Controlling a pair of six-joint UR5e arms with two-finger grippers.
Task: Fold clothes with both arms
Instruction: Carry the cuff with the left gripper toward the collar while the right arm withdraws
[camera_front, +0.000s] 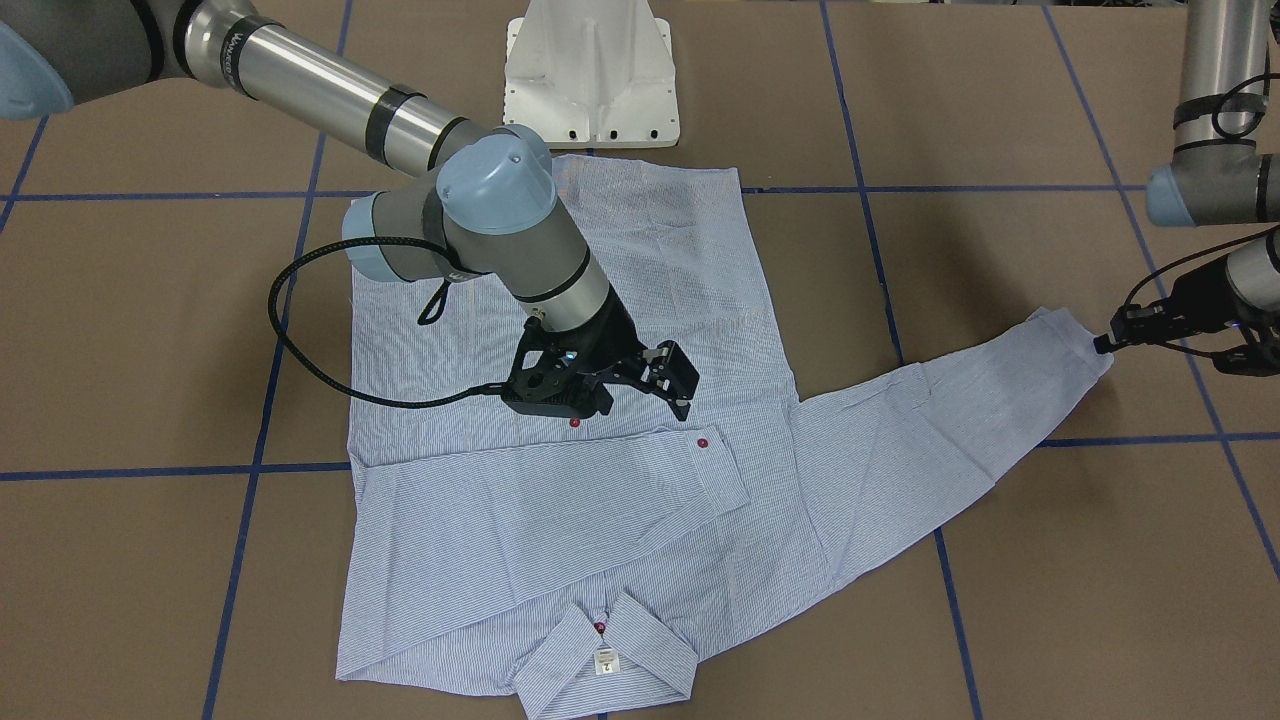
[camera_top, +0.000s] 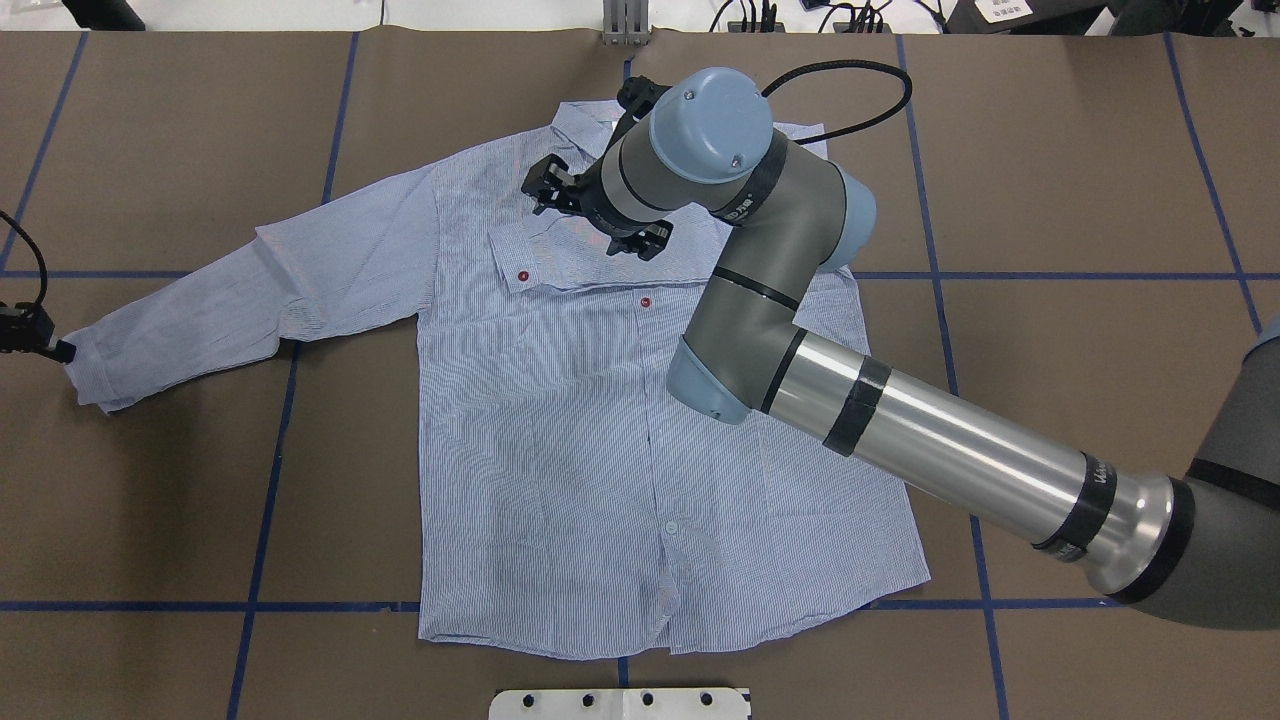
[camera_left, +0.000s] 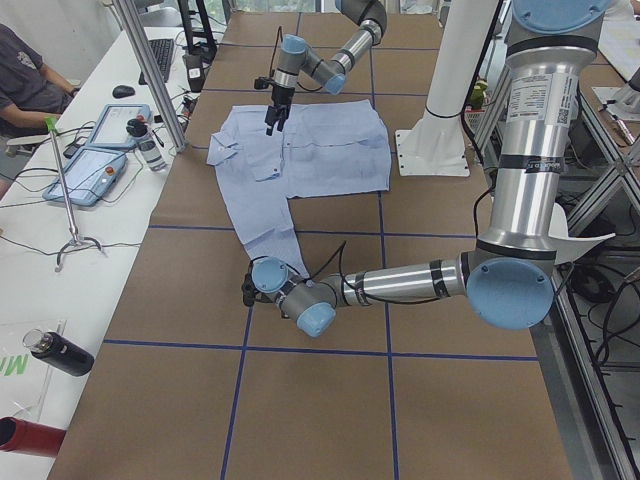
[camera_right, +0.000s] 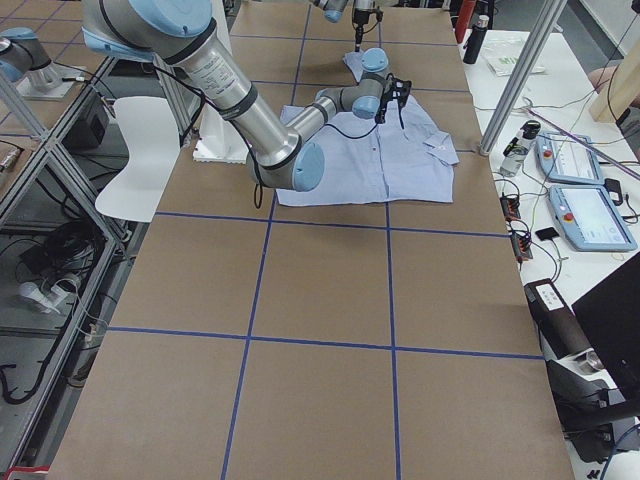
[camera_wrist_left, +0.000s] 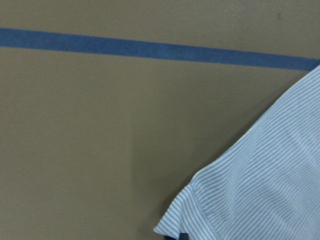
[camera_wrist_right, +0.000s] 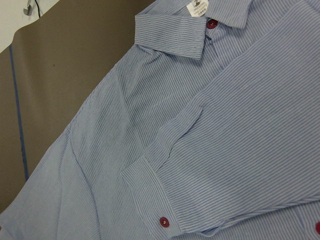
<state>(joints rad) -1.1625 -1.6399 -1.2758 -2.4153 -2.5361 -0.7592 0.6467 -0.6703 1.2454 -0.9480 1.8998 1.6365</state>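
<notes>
Shirt: laid flat and front-up on the bench, buttoned. The collar lies at the end away from the robot and is taken as the reference point.

Progress is judged early.
- One sleeve is seen folded across the chest just below the collar. Its cuff, with a red button, lies past the placket.
- The other sleeve is stretched out to the robot's left of the collar, well clear of the body, and is not yet folded in.
- The side folds and the hem-to-collar fold are judged not yet done. The hem lies flat at the end opposite the collar.

Right end effector: held over the chest, right above the folded sleeve, near its cuff. Its jaws are spread apart and nothing is held.

Left end effector: set at the tip of the outstretched cuff, far out from the collar. The cloth edge is clamped between the shut jaws. Only a cuff corner and bare bench are shown in the wrist view.

Surroundings:
- A white pedestal base stands just past the hem, opposite the collar.
- Blue tape lines are run across the bench.
- Operator pendants are noted beyond the collar end.

Obstruction: the right arm's forearm hangs over the body between hem and collar. It is judged to need clearing before the outstretched sleeve is brought across.
</notes>
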